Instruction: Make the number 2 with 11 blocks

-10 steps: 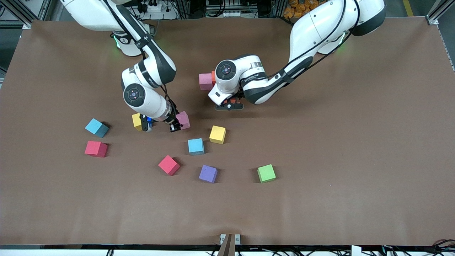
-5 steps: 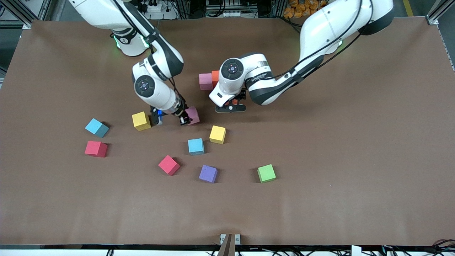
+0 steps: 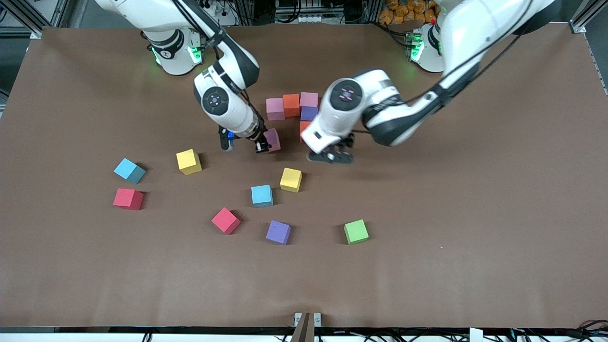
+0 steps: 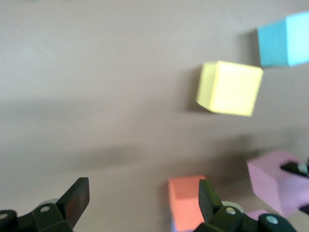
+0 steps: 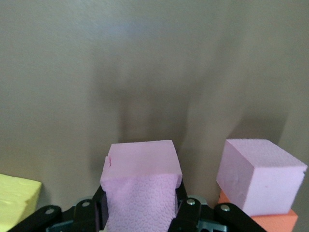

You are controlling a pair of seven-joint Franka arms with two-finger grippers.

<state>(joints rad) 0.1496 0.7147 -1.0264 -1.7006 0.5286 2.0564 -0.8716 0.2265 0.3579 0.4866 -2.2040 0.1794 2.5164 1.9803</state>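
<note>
Blocks of matte, pebbly foam, square-edged and plain-faced, sit in a started cluster [image 3: 292, 108] toward the robots' end of the brown worktop [image 3: 475, 199], where we see pink, orange, pink and purple cubes touching. Our right gripper [image 3: 264, 141] has its fingers clenched on a pink block [image 5: 141, 180] just beside that cluster, while our left gripper [image 3: 331, 156], fingers spread and holding nothing, hangs over bare worktop near the orange cube [image 4: 186, 202]. Loose cubes, among them a yellow one [image 3: 290, 179] and a green one [image 3: 356, 231], lie well apart nearer the camera, with wide bare cloth out to every edge.

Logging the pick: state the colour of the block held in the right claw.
Pink block, shut in the right claw; clearest in the right wrist view.
</note>
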